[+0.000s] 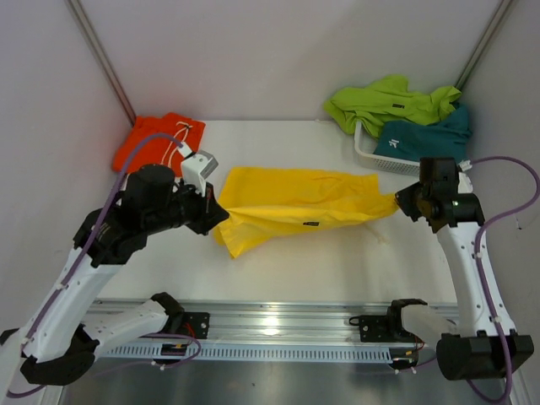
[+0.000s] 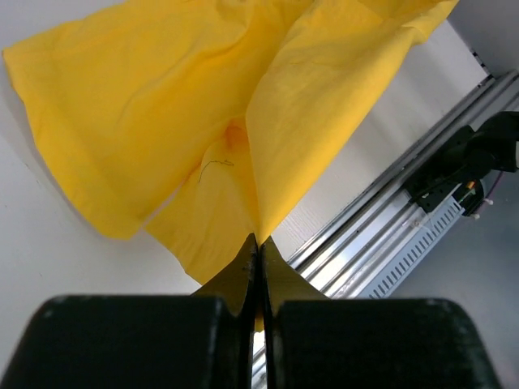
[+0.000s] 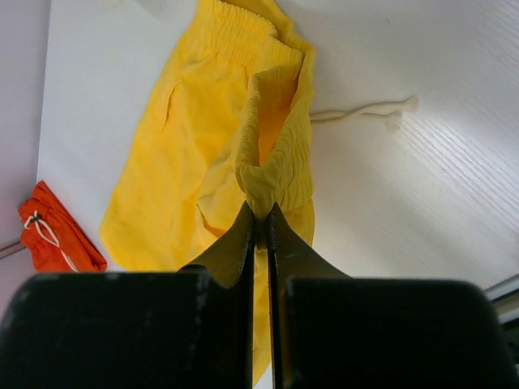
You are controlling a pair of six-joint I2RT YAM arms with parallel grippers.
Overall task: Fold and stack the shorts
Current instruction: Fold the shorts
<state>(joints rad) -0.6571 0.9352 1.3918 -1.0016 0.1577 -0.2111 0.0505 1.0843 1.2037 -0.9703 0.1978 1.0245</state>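
Tension runs nine to three o'clock: the yellow shorts [image 1: 299, 202] stretch lengthwise over the bench [image 1: 337, 261] between my hands. My left hand [image 1: 221, 213] is clamped on the leg end at nine, my right hand [image 1: 400, 202] on the waistband at three; I judge either end could fold across.

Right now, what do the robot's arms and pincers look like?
The left arm and right arm have smooth white shells with chunky black joints. A thin purple cable loops along each. The left pincer and right pincer each have two flat black fingers tapering to a point.
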